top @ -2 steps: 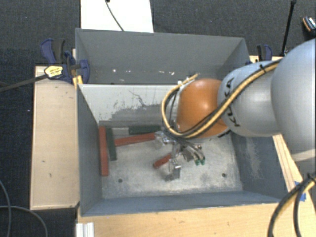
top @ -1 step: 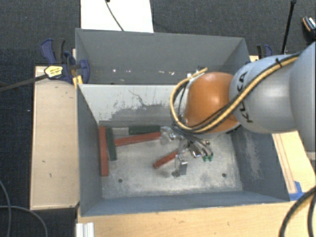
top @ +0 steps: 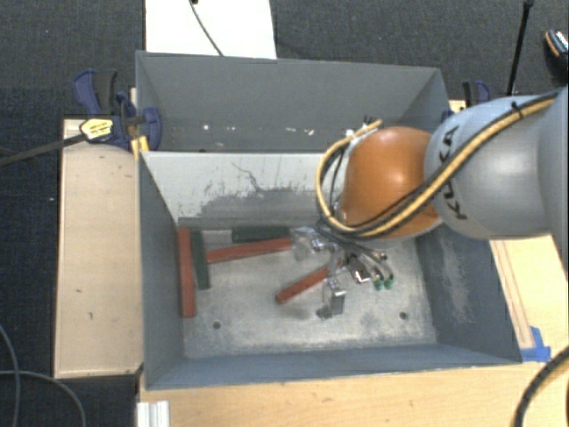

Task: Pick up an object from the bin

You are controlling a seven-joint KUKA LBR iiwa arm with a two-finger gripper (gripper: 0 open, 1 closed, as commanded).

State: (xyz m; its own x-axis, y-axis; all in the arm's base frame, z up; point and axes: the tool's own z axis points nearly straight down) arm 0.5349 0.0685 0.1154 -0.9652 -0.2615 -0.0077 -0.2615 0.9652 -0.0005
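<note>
Reddish-brown short bar (top: 300,287) lies mid-floor in the bin (top: 164,265), just left of the claw (top: 336,294). Its long axis slants up toward the claw. Whether the claw is wide or narrow, I cannot tell.

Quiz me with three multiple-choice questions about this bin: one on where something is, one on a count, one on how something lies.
1. Where is the gripper?
A) over the view's left wall
B) outside the bin
C) low in the bin, right of the middle

2. How many red sticks lie in the bin?
A) one
B) three
C) six

3. How does the short red stick lie?
A) flat on the floor, slanted
B) standing upright
C) hanging over the rim

Answers:
1 C: it is down near the floor, beside the short stick.
2 B: a long red stick by the view's left wall, a second red stick mid-bin, and the short one.
3 A: it rests slanted on the floor.
</note>
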